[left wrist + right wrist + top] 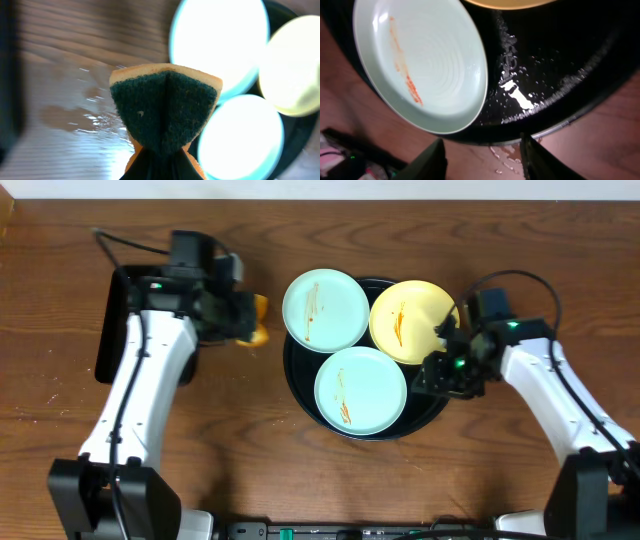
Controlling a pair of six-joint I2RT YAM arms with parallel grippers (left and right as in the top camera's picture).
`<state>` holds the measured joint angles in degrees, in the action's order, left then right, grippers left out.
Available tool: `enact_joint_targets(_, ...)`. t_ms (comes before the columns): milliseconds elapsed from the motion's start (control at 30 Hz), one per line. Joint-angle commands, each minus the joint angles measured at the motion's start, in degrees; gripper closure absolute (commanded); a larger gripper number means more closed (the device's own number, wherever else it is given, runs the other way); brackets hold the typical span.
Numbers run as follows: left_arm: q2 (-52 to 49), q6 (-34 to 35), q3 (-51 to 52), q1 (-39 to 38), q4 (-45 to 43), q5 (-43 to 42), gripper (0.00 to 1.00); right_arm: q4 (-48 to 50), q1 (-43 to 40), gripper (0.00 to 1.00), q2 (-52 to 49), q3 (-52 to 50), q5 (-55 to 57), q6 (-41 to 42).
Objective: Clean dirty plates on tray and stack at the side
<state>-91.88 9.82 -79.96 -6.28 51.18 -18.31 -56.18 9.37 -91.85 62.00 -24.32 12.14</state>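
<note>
The round black tray (296,380) holds three plates: a light blue plate (322,310) at the back left, a pale yellow plate (410,322) at the back right, and a light blue plate (360,390) in front. All three have orange-brown smears. My left gripper (240,320) is shut on an orange sponge with a green scouring face (165,107), left of the tray over the table. My right gripper (485,160) is open and empty over the tray's right rim (560,75), beside the front blue plate (420,65).
A rectangular black tray (108,330) lies at the far left under my left arm. Water drops lie on the wood beside the round tray's rim (502,160), and there is a wet patch on the table (85,110).
</note>
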Motion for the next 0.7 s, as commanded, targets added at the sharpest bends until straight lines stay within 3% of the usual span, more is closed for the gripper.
enact_joint_targets(0,-0.3,6.0,-0.7,-2.8,0.9,0.0,0.93,0.9,3.2,0.59,-1.9,0.9,5.1,5.6)
enact_joint_targets(367,-2.7,9.4,1.0,-12.2,1.2,2.4,0.93,6.4,11.0,0.73,-8.8,0.9,15.5,16.6)
enact_joint_targets(667,-2.7,16.4,1.0,-17.1,1.1,5.9,0.93,10.5,12.4,0.89,-13.5,0.9,15.5,16.8)
